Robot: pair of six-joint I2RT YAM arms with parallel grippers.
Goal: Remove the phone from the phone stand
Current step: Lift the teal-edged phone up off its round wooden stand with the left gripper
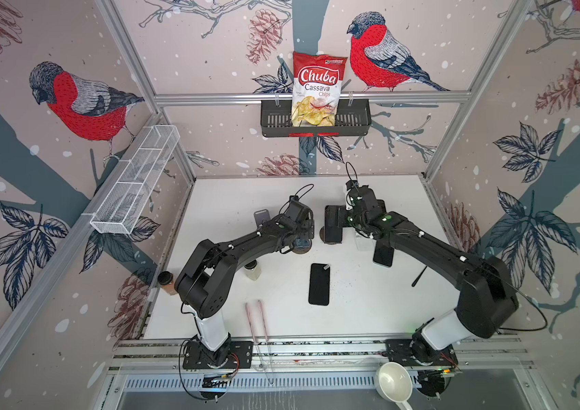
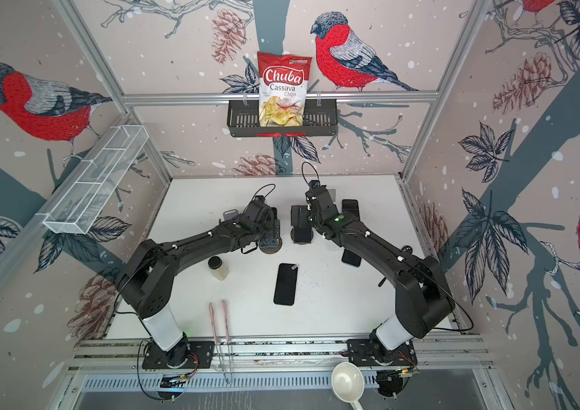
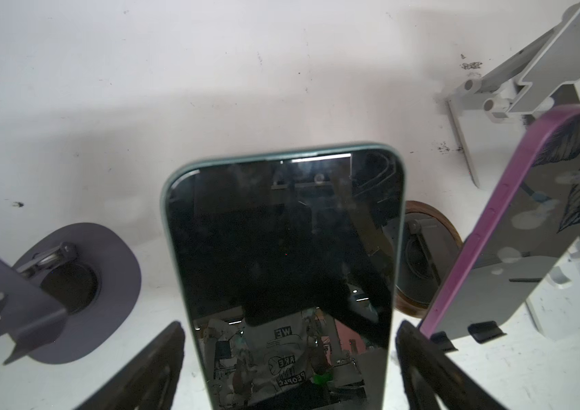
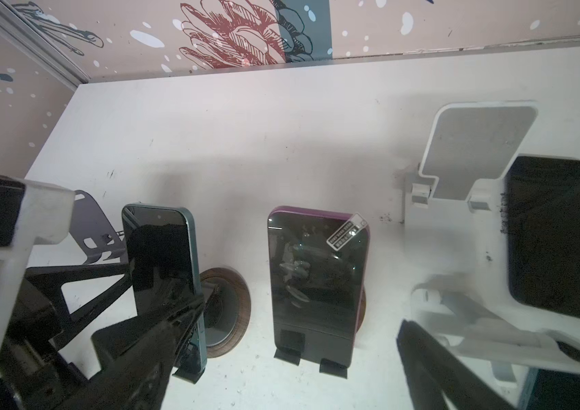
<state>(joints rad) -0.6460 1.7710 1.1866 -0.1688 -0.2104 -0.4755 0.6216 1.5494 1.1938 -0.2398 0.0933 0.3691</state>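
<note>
My left claw (image 3: 290, 323) is down at the teal-edged phone with the dark screen (image 3: 281, 248). Its fingers (image 3: 153, 365) stand apart, one at each long edge, low in the left wrist view. Each sits just beside the edge with a thin strip of white showing, so I am not clamped on it. The phone is propped on the phone stand with the round wooden base (image 3: 423, 255), whose rim shows just right of the screen. In both top views this pair sits near the middle of the white table (image 1: 231, 198), under my left wrist. To its right in the left wrist view, a purple-edged phone (image 3: 537, 220) leans on its own stand, near but not touching. At the left edge is a dark grey stand with an oval base (image 3: 114, 255). My right claw (image 4: 302, 316) hangs wide apart and holds nothing. The purple-edged phone is in the middle of the right wrist view, beyond that claw's fingers, and a white folding stand (image 4: 476, 149) is at the upper right. A black phone (image 1: 319, 284) lies flat on the table at the lower centre of a top view, well apart from the stands.
</note>
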